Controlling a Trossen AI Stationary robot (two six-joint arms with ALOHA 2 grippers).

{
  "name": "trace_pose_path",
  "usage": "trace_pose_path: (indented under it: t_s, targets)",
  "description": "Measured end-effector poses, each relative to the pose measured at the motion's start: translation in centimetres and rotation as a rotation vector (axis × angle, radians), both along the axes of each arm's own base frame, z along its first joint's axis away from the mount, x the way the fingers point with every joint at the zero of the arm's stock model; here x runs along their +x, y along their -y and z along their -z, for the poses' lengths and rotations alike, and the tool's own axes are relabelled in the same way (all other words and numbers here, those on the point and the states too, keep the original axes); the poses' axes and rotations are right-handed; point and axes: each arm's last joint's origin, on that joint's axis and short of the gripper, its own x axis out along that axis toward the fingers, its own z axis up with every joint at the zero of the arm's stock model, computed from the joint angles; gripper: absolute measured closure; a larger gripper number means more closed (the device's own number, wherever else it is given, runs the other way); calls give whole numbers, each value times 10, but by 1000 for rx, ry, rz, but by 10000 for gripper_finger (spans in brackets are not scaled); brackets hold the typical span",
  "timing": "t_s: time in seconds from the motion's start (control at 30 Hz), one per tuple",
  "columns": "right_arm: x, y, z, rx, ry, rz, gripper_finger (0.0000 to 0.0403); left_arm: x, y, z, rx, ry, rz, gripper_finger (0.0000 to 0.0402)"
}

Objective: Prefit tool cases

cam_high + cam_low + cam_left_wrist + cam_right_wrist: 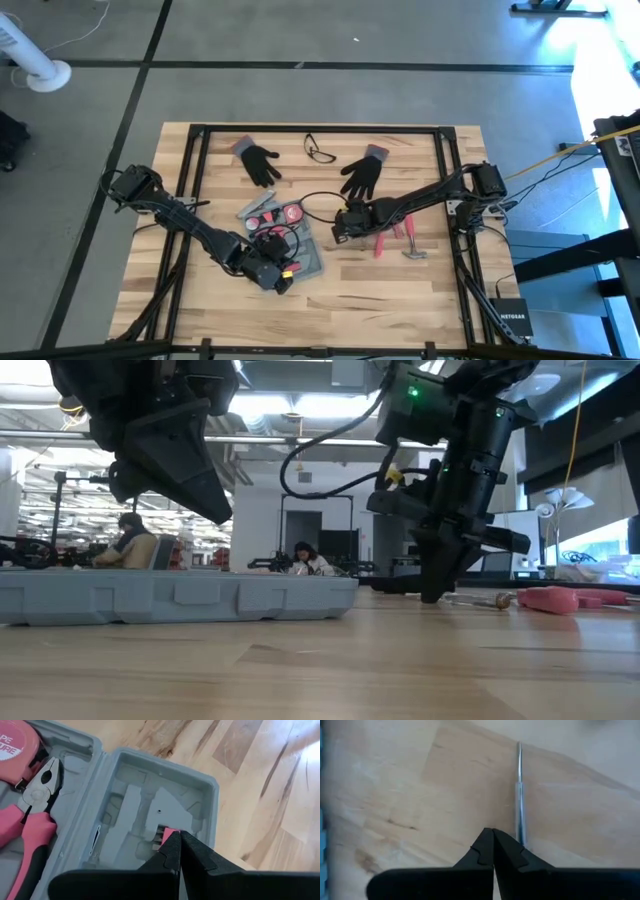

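tool case lies open and flat on the wooden table, just below the two black gloves, blue-grey, moulded recesses facing up. pink-handled pliers sit in one half of the case beside a pink tape measure. left gripper hangs over the case's other half, fingers pressed together, tips above an empty recess with a small pink piece showing right at them; whether that piece is pinched i cannot tell. right gripper is off the case's right side, fingers together too, tips down near the tabletop right beside a slim metal shaft lying on the wood. pink-handled tools rest on the table further right of the case. eyeglasses lie between the gloves. in the low view people sit at desks in the room behind the case.
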Motion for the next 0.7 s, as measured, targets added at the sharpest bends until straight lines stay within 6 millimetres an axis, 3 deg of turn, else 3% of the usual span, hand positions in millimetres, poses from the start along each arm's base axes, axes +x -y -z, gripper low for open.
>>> trace_pose_path:
  t_s: [0.7]
  targets:
    - [-3, 1, -14, -33, -108, 35, 403, 0, 0, 0, 8, 0, 11, 401]
